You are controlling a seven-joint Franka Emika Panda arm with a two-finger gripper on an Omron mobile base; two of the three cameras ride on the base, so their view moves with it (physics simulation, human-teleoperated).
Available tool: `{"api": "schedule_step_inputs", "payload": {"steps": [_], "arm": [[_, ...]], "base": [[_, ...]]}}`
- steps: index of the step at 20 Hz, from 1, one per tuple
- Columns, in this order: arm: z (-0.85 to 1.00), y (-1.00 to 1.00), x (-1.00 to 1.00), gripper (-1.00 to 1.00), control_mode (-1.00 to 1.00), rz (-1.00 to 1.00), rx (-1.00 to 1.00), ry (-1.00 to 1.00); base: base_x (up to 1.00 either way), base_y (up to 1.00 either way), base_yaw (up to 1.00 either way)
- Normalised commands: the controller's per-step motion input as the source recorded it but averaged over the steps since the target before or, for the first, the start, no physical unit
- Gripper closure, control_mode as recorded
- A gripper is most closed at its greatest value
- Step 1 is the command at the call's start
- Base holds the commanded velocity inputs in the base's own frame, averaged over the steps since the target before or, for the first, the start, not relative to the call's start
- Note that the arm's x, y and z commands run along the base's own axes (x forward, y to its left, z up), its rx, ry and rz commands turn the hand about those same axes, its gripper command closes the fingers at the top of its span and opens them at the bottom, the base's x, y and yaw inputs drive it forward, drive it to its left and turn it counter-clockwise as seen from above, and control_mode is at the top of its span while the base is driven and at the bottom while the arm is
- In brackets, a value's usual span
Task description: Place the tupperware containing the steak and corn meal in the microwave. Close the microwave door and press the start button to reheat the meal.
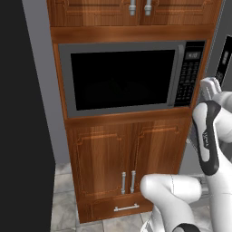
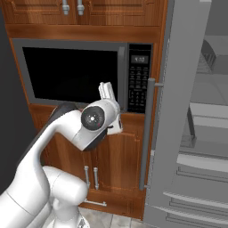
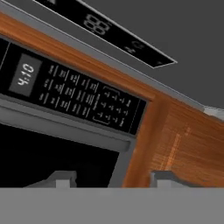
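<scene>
microwave [image 1: 122,79] — 1 | keypad [image 2: 138,84] — 1 | handles below [image 1: 128,182] — 3

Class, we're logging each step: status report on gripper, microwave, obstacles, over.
Gripper open, empty, near keypad. Microwave door looks shut. Fridge door open alongside.

Base views from behind, left and right, sharing the microwave [image 1: 122,79] at twelve o'clock; hand view close on keypad [image 3: 78,94]
</scene>
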Motion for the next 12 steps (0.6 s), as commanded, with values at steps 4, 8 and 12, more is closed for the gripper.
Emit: {"api": "schedule_step_inputs", "payload": {"steps": [4, 8, 12], "arm": [[-0.13, 0.0, 0.0, 1.0, -1.0, -0.12, 0.31, 0.01], [-0.4, 0.0, 0.0, 1.0, -1.0, -0.13, 0.38, 0.0], [-0.48, 0.0, 0.03, 1.0, -1.0, -0.16, 0.39, -0.01]], "base": [[0.0, 0.0, 0.0], [0.0, 0.0, 0.0], [0.0, 0.0, 0.0]]}}
